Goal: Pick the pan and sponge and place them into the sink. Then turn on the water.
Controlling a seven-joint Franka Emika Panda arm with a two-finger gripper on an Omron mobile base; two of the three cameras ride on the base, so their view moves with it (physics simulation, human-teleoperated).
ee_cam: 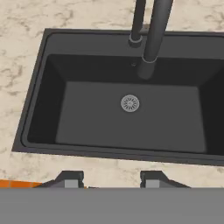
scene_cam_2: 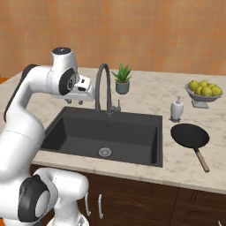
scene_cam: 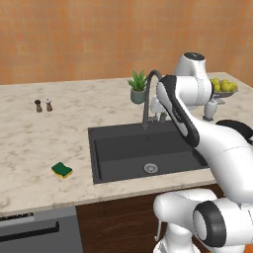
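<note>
The jaws [ee_cam: 112, 178] stand apart with nothing between them, both dark tips rising at six o'clock in the hand view, which looks down into the sink [ee_cam: 39, 109]. The basin holds nothing but its round metal drain [ee_cam: 130, 103], and no water falls from the arched faucet [scene_cam_2: 103, 88], so none of the task's steps look done yet.

The pan [scene_cam_2: 190, 135] lies flat on the tabletop [scene_cam: 34, 138] at three o'clock of the sink in the right base view, just beside the basin's rim, its handle [scene_cam_2: 202, 161] trailing toward five o'clock. The sponge [scene_cam: 62, 170] sits at nine o'clock of the sink in the left base view, near the tabletop's front edge and well apart from the pan.

Risks, as I judge them:
- The hand hangs close by the faucet; a wide swing to either side could strike the arch.
- A soap dispenser [scene_cam_2: 177, 108] stands at about eleven o'clock of the pan, with a fruit bowl [scene_cam_2: 203, 93] behind it; a careless approach could knock the dispenser over.
- The pan's thin handle gives a narrow hold, so the pan may tip or twist in the grip.
- The sponge probably sits close enough to the edge that a nudge could push it off, though its margin is hard to read here.
</note>
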